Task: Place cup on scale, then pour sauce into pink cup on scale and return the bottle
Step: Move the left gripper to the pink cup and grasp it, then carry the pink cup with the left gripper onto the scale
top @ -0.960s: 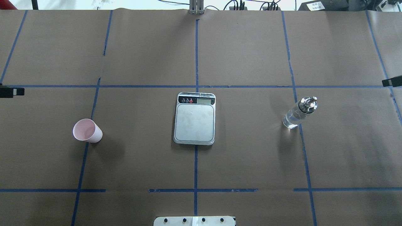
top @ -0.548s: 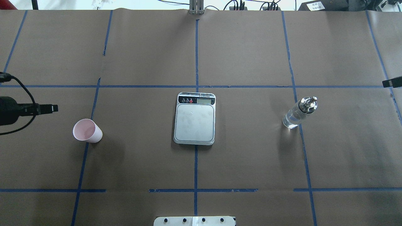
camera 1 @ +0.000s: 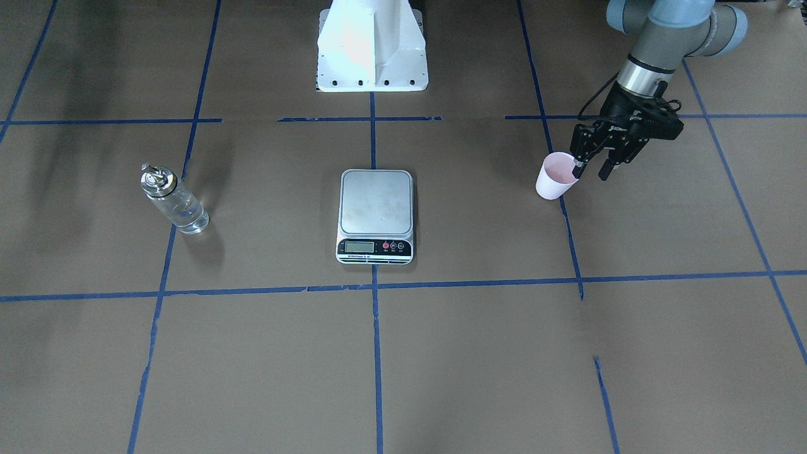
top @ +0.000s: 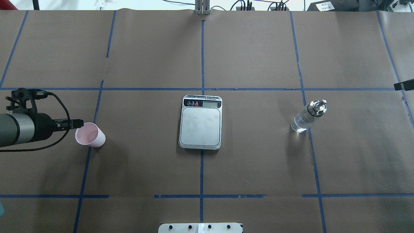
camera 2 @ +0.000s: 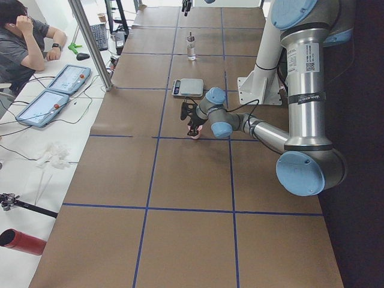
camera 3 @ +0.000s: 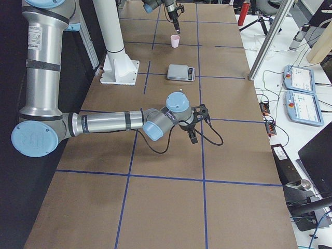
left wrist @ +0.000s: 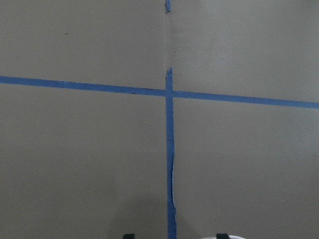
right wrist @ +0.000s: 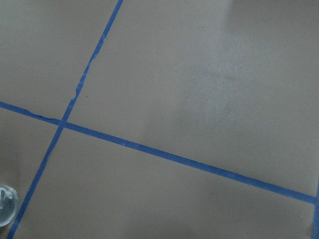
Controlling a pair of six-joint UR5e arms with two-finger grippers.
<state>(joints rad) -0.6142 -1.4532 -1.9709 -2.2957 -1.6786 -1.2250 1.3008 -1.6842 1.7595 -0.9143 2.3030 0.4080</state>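
Note:
The pink cup (top: pixel 90 135) stands upright on the table's left side, but on the right in the front view (camera 1: pixel 555 178). My left gripper (camera 1: pixel 591 170) hangs open just beside its rim, one finger (camera 1: pixel 577 168) over the rim's edge and the other outside; whether it touches I cannot tell. In the overhead view the left gripper (top: pixel 77 123) points at the cup from the left. The scale (top: pixel 201 126) lies bare at the centre. The bottle (top: pixel 305 118) stands upright to the right, silver cap on. Only a black tip of my right gripper (top: pixel 403 84) shows at the right edge.
Brown paper with blue tape lines (top: pixel 202 89) covers the table. The robot's white base (camera 1: pixel 372 44) stands at the table's near edge. A person (camera 2: pixel 24 42) sits at a side desk with tablets (camera 2: pixel 45 102), beyond the table's far edge.
My left arm has come in from the left edge and down to the cup's rim. Cup, scale, bottle and right gripper tip have stayed put.

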